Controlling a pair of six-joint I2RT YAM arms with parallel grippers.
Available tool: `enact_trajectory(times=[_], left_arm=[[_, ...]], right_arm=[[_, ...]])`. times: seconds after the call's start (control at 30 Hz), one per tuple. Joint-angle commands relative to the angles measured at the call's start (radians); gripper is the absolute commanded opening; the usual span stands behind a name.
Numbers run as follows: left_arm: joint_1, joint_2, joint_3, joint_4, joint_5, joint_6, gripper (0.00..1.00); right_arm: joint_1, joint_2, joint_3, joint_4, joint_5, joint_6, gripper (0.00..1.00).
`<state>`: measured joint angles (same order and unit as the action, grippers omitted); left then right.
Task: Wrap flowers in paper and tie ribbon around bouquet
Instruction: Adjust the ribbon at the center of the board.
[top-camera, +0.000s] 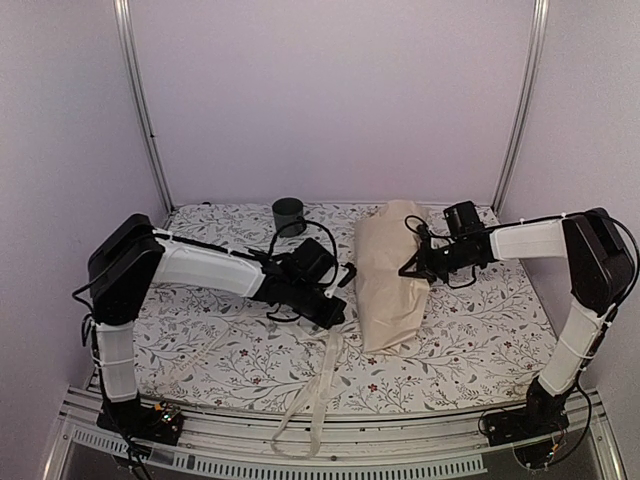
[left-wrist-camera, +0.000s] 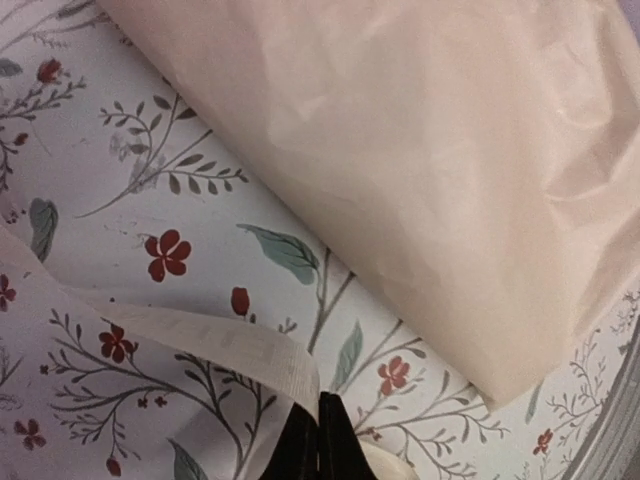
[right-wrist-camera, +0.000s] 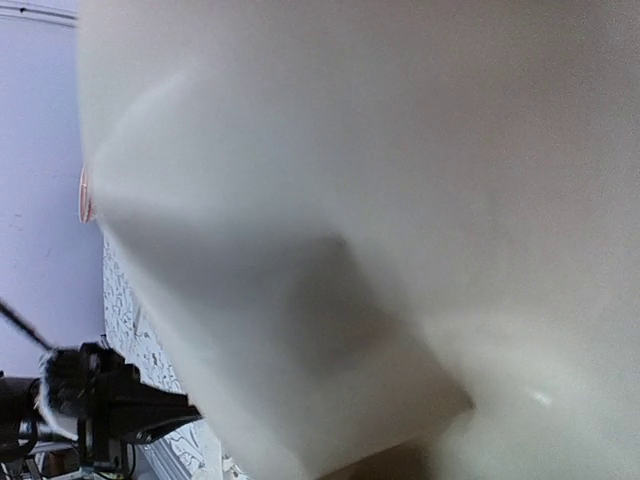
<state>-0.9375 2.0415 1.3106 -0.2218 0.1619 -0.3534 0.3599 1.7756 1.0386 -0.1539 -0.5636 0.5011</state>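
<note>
While the bouquet (top-camera: 392, 275) lies lengthwise right of centre in the top view, open floral table (top-camera: 480, 340) spreads on both sides of it and below it. A dark mug (top-camera: 288, 213) stands at the table's upper edge, well apart from both grippers.

The left gripper (top-camera: 338, 315) sits just left of the bouquet's lower half. Its 2 fingers are pressed together on the ribbon (top-camera: 322, 385), which trails down the frame and droops over the table's bottom edge in a loop.

The right gripper (top-camera: 412, 262) is closed at the bouquet's right flank, touching the paper (top-camera: 385, 310). Whether it pinches a fold, I cannot tell. What the paper wraps is hidden in all 3 views.

The left wrist view gives what the top view buries under the wrist. The dark fingertips meet at bottom centre with the ribbon feeding into them. The paper's edge fills the upper right, with a band of bare cloth between.

In the right wrist view, pale blurred paper nearly fills the frame and the gripper's own fingers are out of sight. Only a sliver of table shows at lower left.
</note>
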Motion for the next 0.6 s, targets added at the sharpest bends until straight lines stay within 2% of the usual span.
enact_trajectory(times=[0.0,0.1,0.17,0.23,0.33,0.47,0.57], left_arm=[[-0.095,-0.273,-0.057,0.175,-0.055,0.215,0.00],[-0.185,-0.356,-0.077,0.244,0.061,0.366,0.00],[-0.230,-0.345,-0.030,0.246,0.176,0.421,0.00],[-0.274,-0.292,0.087,0.217,0.322,0.473,0.00],[-0.348,-0.160,0.307,0.052,0.453,0.638,0.00],[-0.410,0.078,0.626,-0.237,0.447,0.869,0.00],[-0.408,0.210,0.796,-0.377,0.311,0.984,0.00]], right_arm=[[-0.015,0.002,0.064,0.032,-0.064,0.047,0.00],[-0.014,0.011,0.096,0.031,-0.082,0.066,0.00],[-0.015,0.014,0.119,0.023,-0.085,0.075,0.00],[-0.014,0.011,0.139,0.005,-0.074,0.069,0.00],[-0.015,0.005,0.154,-0.013,-0.060,0.051,0.00],[-0.015,0.005,0.191,-0.066,-0.068,0.004,0.00],[-0.015,-0.009,0.218,-0.130,-0.010,-0.054,0.00]])
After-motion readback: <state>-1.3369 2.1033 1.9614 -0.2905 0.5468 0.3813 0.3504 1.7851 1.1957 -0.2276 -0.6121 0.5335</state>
